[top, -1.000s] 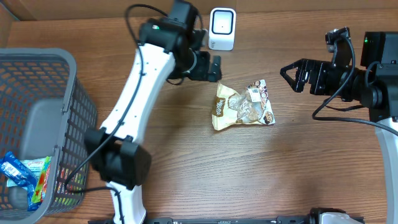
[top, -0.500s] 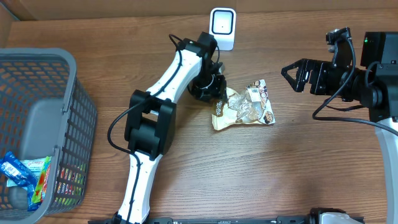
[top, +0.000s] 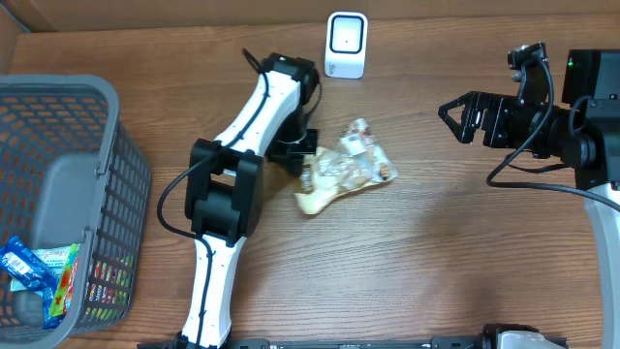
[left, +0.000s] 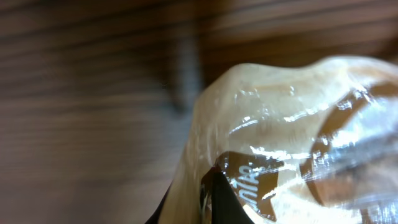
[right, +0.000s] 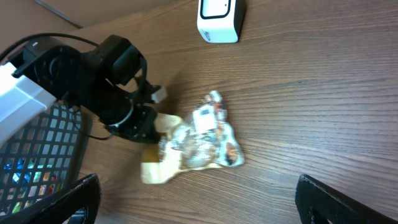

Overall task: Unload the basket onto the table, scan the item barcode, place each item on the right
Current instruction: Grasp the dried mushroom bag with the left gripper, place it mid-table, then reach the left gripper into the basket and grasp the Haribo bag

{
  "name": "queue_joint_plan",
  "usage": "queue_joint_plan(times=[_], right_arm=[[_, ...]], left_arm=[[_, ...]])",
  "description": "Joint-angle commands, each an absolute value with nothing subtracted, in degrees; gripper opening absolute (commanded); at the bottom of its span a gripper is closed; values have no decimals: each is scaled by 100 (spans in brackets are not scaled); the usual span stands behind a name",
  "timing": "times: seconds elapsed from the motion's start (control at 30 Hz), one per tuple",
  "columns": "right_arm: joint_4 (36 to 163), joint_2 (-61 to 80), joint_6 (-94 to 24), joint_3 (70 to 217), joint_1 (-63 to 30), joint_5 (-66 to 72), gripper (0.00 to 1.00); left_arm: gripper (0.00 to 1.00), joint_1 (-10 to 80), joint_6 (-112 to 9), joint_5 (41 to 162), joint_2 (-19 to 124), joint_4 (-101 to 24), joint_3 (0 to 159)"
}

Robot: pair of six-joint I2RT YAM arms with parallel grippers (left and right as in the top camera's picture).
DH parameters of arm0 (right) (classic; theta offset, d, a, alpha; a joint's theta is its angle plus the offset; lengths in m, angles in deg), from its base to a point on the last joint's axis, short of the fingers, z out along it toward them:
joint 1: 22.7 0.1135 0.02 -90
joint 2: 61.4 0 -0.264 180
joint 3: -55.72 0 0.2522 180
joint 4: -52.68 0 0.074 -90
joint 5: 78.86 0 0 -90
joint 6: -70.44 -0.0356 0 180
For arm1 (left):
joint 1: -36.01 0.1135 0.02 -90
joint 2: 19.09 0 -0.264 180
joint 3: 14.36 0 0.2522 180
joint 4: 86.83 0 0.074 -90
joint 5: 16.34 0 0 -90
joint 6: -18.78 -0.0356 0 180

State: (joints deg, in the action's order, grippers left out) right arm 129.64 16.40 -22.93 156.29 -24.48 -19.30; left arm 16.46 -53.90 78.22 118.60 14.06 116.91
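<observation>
Landmark: white boxy barcode scanner [top: 346, 45], upright at the far edge of the brown wooden surface [top: 436, 252].

Crinkly clear-and-brown plastic snack bag [top: 344, 170] is near the scanner, on the robot's side of it, not touching it. Cannot tell whether it is lifted off the surface.

Left end effector [top: 302, 163] is pinching the bag's left edge. In the wrist view the wrapper fills the right part of the frame, with a dark fingertip [left: 219, 200] against it.

Right end effector [top: 448, 116] is well to the scanner's right, spread wide and holding nothing.

Grey plastic mesh basket [top: 58, 116] is far to the scanner's left, with coloured packets inside.
</observation>
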Motion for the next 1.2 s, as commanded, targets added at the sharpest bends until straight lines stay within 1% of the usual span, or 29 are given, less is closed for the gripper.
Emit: queue_joint_plan(times=[0.0, 0.07, 0.1, 0.13, 0.17, 0.2, 0.23, 0.27, 0.37, 0.43, 0.53, 0.6, 0.63, 0.67, 0.7, 0.73, 0.77, 0.87, 0.93, 0.97, 1.03, 1.07, 1.13, 1.17], right_arm=[[12962, 1627, -2250, 15758, -2426, -1890, 100], [12957, 1627, -2250, 15758, -2426, -1890, 100], [12957, 1627, -2252, 15758, -2426, -1890, 100], [12959, 1627, -2252, 15760, -2426, -1890, 100], [12962, 1627, -2252, 15758, -2426, -1890, 100], [12962, 1627, -2254, 15758, -2426, -1893, 100], [12962, 1627, -2254, 15758, -2426, -1893, 100], [12959, 1627, -2254, 15758, -2426, -1890, 100], [12959, 1627, -2254, 15758, -2426, -1893, 100], [12981, 1627, -2254, 15758, -2426, -1890, 100], [13014, 1627, -2252, 15758, -2426, -1890, 100], [13012, 1627, -2252, 15758, -2426, -1890, 100], [13012, 1627, -2252, 15758, -2426, -1890, 100], [13012, 1627, -2252, 15758, -2426, -1890, 100], [13012, 1627, -2252, 15758, -2426, -1890, 100], [13014, 1627, -2252, 15758, -2426, -1890, 100], [13012, 1627, -2252, 15758, -2426, -1890, 100], [13001, 1627, -2254, 15758, -2426, -1893, 100], [13007, 1627, -2254, 15758, -2426, -1893, 100], [13010, 1627, -2254, 15758, -2426, -1893, 100], [13010, 1627, -2254, 15758, -2426, -1890, 100], [13010, 1627, -2252, 15758, -2426, -1890, 100], [12994, 1627, -2252, 15758, -2426, -1890, 100], [12992, 1627, -2252, 15758, -2426, -1890, 100]], left_arm=[[4, 1648, -4977, 6613, 11489, 1603, 11824], [4, 1608, -5082, 6617, 11438, 1644, 11824], [9, 1573, -5200, 6617, 11427, 1675, 11827], [19, 1567, -5237, 6617, 11425, 1705, 11838], [33, 1554, -5270, 6609, 11427, 1760, 11853], [51, 1549, -5283, 6587, 11425, 1804, 11875], [59, 1552, -5283, 6567, 11421, 1858, 11923], [62, 1552, -5283, 6554, 11421, 1952, 12025], [64, 1617, -5298, 6554, 11416, 2379, 12817], [65, 1643, -5447, 6766, 11252, 2379, 13322], [71, 1735, -5447, 6925, 10728, 2376, 14012], [72, 1849, -5449, 6838, 10206, 2376, 14336], [80, 1973, -5440, 6696, 9768, 2376, 14425], [83, 2054, -5414, 6617, 9526, 2374, 14428], [95, 2207, -5337, 6504, 9165, 2374, 14425], [100, 2371, -5318, 6482, 8848, 2374, 14419], [100, 2557, -5278, 6482, 8560, 2374, 14404], [100, 3431, -5228, 6416, 7653, 2374, 14161], [100, 4238, -5110, 6401, 7115, 2374, 13754], [100, 4889, -4990, 6399, 6776, 2374, 13350], [100, 5781, -4778, 6403, 6383, 2374, 12723], [100, 6085, -4704, 6403, 6263, 2374, 12493], [100, 7206, -4452, 6405, 5854, 2374, 11569], [100, 7435, -4417, 6401, 5786, 2374, 11372]])
